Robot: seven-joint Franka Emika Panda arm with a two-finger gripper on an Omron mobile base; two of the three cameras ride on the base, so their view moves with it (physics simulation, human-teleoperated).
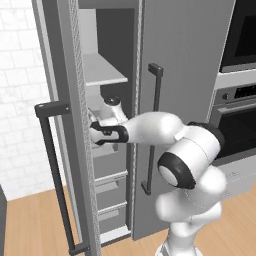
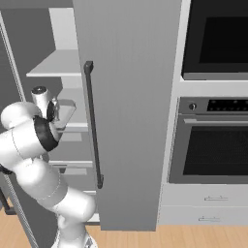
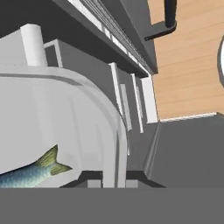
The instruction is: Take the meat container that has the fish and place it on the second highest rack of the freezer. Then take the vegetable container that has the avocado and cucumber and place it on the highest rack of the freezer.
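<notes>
In the hand view the pincer [image 3: 115, 183] sits at the bottom centre, its two dark tips just either side of the thin white rim of the meat container [image 3: 65, 113]; they look clamped on that rim. The container fills the left half of that frame, a pale curved tub, and the fish [image 3: 30, 171] lies inside at lower left, its yellow-green tail fin pointing right. Beyond the rim, grey freezer drawers and white rails run toward the upper middle, with wooden floor [image 3: 192, 65] at upper right.

In the left base view the white arm [image 1: 150, 127] reaches from lower right to the centre left, into the open freezer [image 1: 112, 75], beneath a pale shelf [image 1: 102, 70]. The open freezer door [image 1: 65, 100] with its dark handle stands at the left.

In the right base view the arm's wrist is at the left, by a light tray-like edge on a freezer rack. An oven [image 2: 213, 145] occupies the right.
</notes>
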